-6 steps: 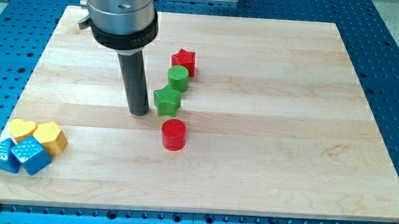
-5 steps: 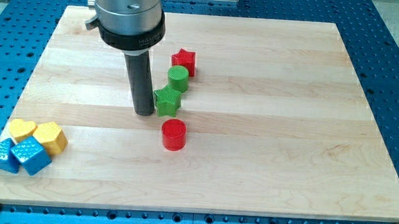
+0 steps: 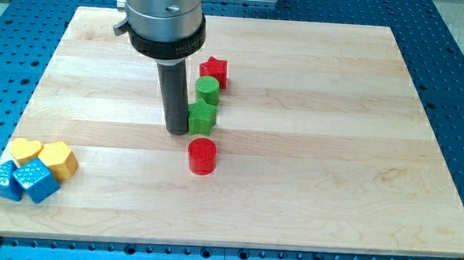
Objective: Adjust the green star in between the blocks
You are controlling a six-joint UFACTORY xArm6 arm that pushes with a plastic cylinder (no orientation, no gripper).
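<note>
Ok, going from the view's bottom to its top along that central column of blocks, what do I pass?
Red cylinder block → green star block, with my tip against its left side → green cylinder block → red star block. The blue and yellow blocks at bottom left lie off this line.

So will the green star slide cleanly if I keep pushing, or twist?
Likely to twist: my tip meets the green star at its left side, on a pointed outline. It looks squat, so it probably won't tip. The green cylinder touching behind may deflect it.
</note>
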